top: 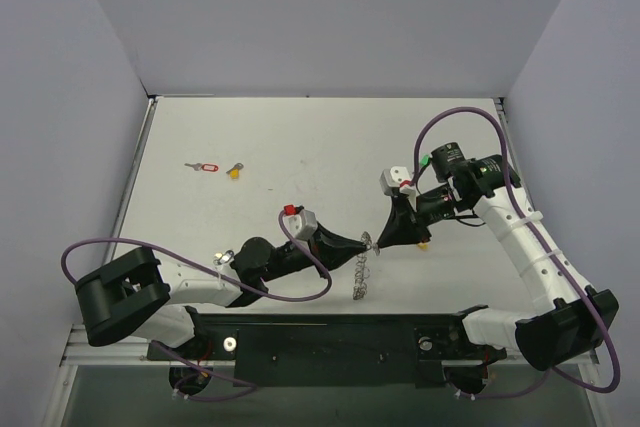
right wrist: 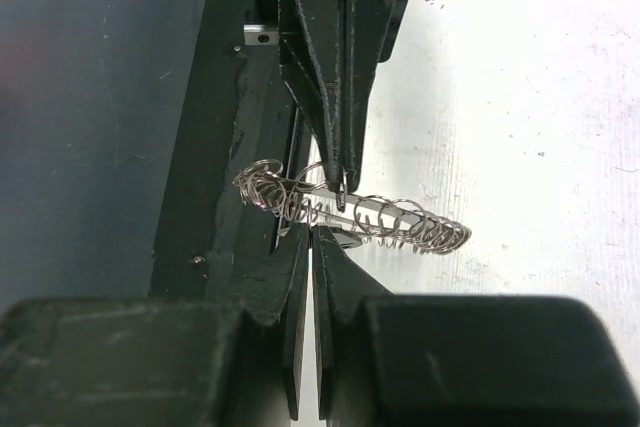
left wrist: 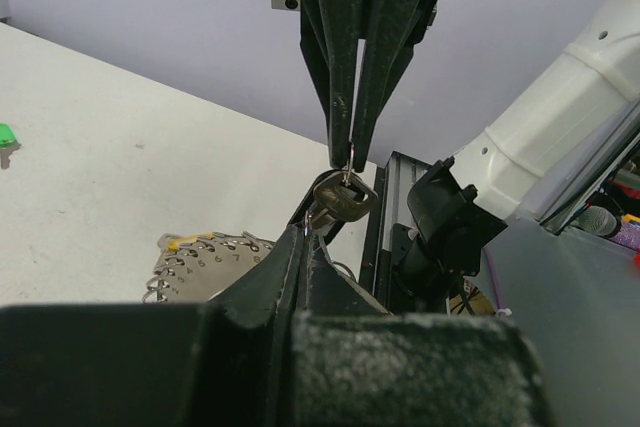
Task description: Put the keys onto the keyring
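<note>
Left claw (left wrist: 305, 230) pinched shut, right claw (left wrist: 352, 155) too. Tips meet at key (left wrist: 346, 197) and keyring (right wrist: 400, 222) — holder unclear.

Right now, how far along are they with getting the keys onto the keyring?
Done: nothing clearly threaded; a yellow bit on the table under the right gripper may be one key. In hand: the left gripper and right gripper, both shut, meet tip to tip at a dark-headed key beside the ring. Left: a red-tagged key and a yellow key lie loose on the table, far from the ring.
</note>
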Robot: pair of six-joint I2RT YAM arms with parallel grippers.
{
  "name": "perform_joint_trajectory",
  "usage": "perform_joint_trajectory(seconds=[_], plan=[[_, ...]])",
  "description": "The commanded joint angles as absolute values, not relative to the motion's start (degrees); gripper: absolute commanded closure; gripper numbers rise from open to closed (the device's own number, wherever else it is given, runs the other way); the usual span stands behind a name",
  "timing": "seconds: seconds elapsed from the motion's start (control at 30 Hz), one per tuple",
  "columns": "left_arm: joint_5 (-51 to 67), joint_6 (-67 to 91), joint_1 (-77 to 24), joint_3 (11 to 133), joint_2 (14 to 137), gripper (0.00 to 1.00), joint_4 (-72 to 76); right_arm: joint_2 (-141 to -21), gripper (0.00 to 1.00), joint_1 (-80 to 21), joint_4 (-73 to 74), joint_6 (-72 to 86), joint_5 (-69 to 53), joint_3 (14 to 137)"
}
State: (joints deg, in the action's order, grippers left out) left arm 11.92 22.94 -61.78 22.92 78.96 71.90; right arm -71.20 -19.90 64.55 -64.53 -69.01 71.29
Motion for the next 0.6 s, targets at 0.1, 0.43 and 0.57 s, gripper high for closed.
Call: perform_joint_trajectory(seconds=[0.1, 0.43, 0.57], plan=[[14.7, 23.2, -61.1, 22.7, 77.3, 1.0, 93.5, -71.6, 1.0, -19.4, 64.0, -62.4, -71.1, 70.8], [23.0, 6.5, -60.5, 23.9, 68.1, 1.0, 74.1, -71.4, 1.0, -19.2, 64.6, -63.8, -71.0, 70.0], [23.2, -9.2, -61.5, 28.6, 60.6, 1.0, 49.3, -71.4, 1.0, -19.2, 65.9, -65.7, -70.9, 70.0]])
